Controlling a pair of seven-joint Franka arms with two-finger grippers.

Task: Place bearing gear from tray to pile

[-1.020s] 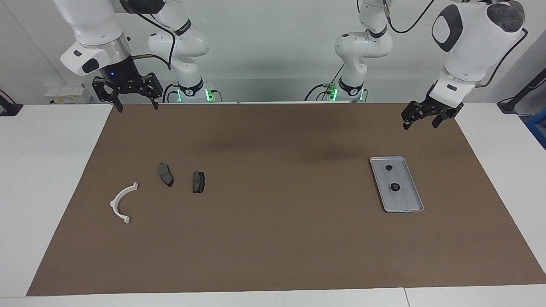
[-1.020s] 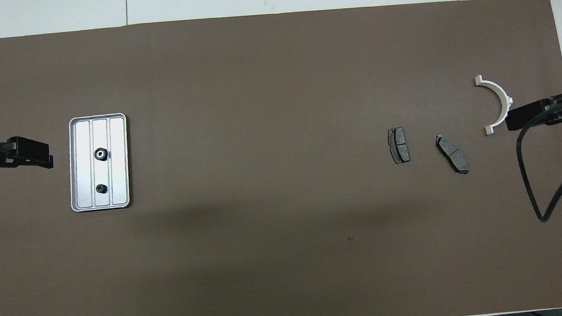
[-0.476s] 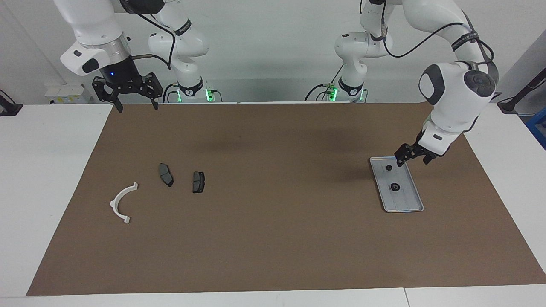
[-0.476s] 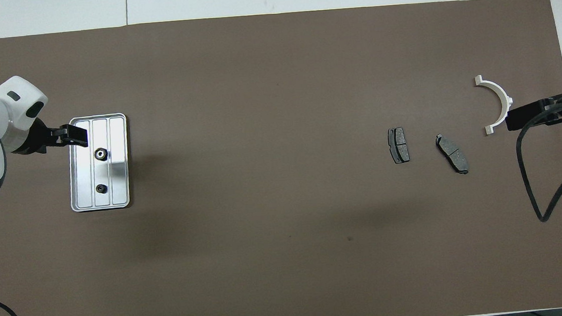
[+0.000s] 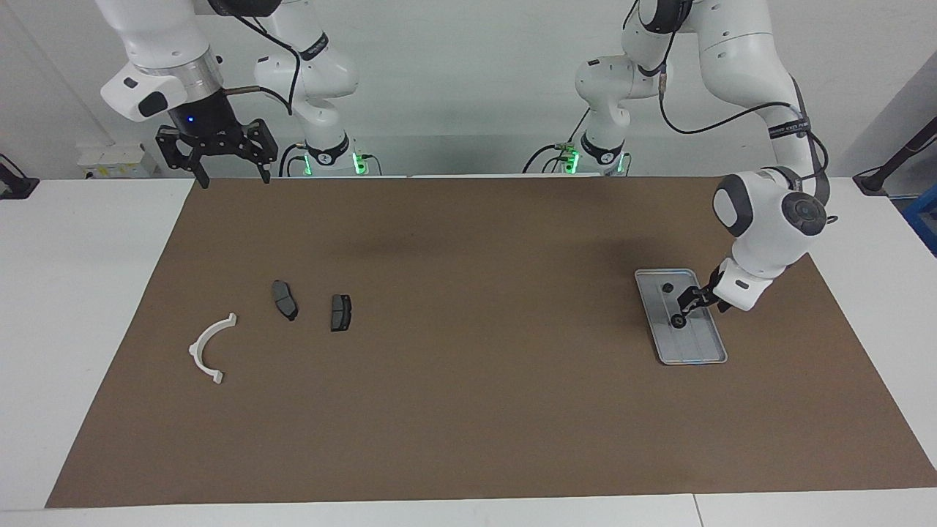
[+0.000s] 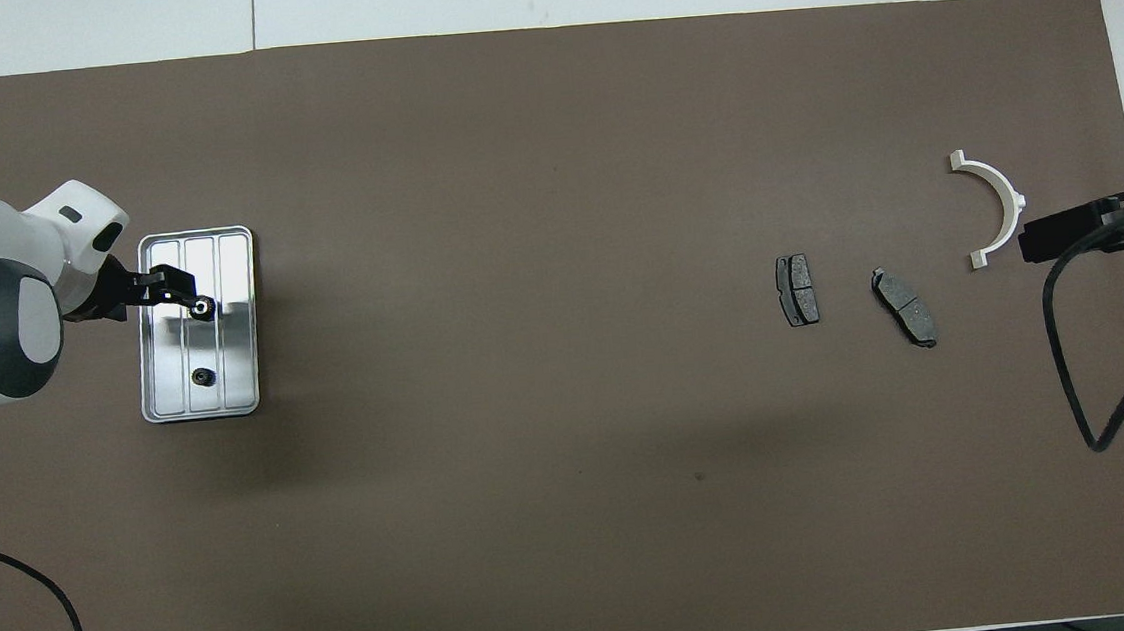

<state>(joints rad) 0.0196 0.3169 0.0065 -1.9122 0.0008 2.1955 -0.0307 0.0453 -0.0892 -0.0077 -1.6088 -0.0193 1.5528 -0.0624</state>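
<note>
The silver tray (image 5: pixel 697 350) (image 6: pixel 240 361) lies on the brown mat toward the left arm's end. Two small dark bearing gears sit in it. My left gripper (image 5: pixel 681 316) (image 6: pixel 198 299) is down in the tray at the gear farther from the robots (image 5: pixel 678 320) (image 6: pixel 203 306). The nearer gear (image 5: pixel 667 288) (image 6: pixel 203 377) lies free. The pile is toward the right arm's end: a white half-ring bracket (image 5: pixel 195 350) (image 6: pixel 1006 190) and two dark brake pads (image 5: pixel 285 299) (image 5: pixel 340 312) (image 6: pixel 903 307) (image 6: pixel 797 290). My right gripper (image 5: pixel 230 176) (image 6: pixel 1067 231) waits open, raised over the mat's edge beside the bracket.
The brown mat (image 5: pixel 468 410) (image 6: pixel 533 458) covers most of the white table. A black cable (image 6: pixel 1067 356) hangs from the right arm over the mat's end.
The left arm has swung down from above the mat's end into the tray, ending at the farther gear. The right arm has barely moved.
</note>
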